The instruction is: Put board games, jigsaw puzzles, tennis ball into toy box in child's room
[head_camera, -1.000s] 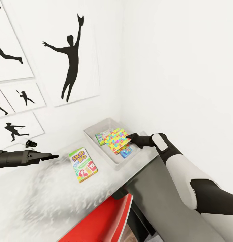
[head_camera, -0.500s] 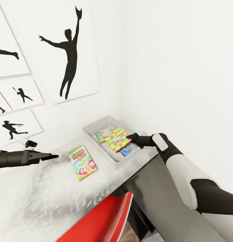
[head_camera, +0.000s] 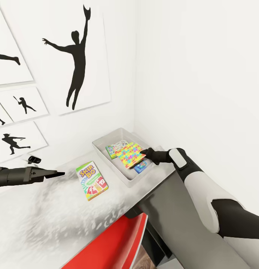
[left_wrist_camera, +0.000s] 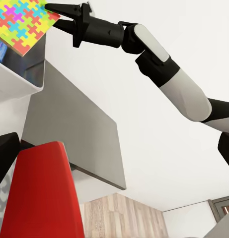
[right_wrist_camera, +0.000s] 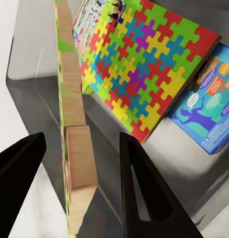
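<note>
The grey toy box [head_camera: 107,161] stands on the table [head_camera: 51,220] in the corner. In it lie a green board game [head_camera: 114,148], a blue board game [head_camera: 141,167] and a jigsaw puzzle [right_wrist_camera: 149,64] tilted over the blue one. My right gripper [head_camera: 142,152] is open at the box's near rim. A second jigsaw puzzle [right_wrist_camera: 77,163] stands edge-on between its fingers, touching neither. The SKIP-BO board game [head_camera: 92,180] lies flat on the table beside the box. My left gripper [head_camera: 60,173] hovers open to the left of it. The tennis ball is out of view.
White walls meet right behind the toy box, and black silhouette pictures [head_camera: 75,56] hang on the left one. A red chair [head_camera: 114,243] stands against the table's front edge. A small black-and-white object [head_camera: 34,160] sits by the wall near my left arm.
The head view has shifted slightly. Both arms and the toys have kept their places.
</note>
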`<state>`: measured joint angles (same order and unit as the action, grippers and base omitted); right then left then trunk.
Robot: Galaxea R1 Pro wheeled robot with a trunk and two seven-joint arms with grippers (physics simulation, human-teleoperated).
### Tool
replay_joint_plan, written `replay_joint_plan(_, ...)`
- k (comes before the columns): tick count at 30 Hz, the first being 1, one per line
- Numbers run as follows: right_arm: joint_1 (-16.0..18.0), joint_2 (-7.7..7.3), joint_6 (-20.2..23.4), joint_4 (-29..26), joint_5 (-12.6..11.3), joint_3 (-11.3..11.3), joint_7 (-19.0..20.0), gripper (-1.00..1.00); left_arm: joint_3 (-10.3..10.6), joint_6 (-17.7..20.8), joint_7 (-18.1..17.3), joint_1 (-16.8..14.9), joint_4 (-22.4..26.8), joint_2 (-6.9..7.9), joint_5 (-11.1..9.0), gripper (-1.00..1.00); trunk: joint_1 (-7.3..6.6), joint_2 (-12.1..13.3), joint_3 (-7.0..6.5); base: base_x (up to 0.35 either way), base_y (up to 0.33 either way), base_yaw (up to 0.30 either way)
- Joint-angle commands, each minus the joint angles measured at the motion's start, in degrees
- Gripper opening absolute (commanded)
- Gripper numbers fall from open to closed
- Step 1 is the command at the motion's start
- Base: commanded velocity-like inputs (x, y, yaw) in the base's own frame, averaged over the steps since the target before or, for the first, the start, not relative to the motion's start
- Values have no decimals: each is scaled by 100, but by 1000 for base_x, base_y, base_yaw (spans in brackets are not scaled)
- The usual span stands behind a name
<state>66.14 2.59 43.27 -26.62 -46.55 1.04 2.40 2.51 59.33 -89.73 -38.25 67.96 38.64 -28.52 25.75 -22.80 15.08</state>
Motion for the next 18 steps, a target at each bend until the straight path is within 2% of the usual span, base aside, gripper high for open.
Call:
replay_joint_plan(1,5,7,12,-1,30,10,23,-100,16,61,-27,-7,-2,8,-4,100,4,-12,11,0,0,0)
replay_joint_plan(2,5,17,10,0,31,12,23,100,15,61,-27,-7,-2,10,-4,100,4,-12,11,0,0,0)
replay_joint_plan(8,4,8,6,-1,32,21,23,100,13,61,-27,-7,-4,24,-4,100,4,-12,11,0,0,0)
replay_joint_plan(18,13,-9,-137,-1,31,262,23,100,13,61,-27,-7,-2,36,-4,100,4,-12,11,0,0,0)
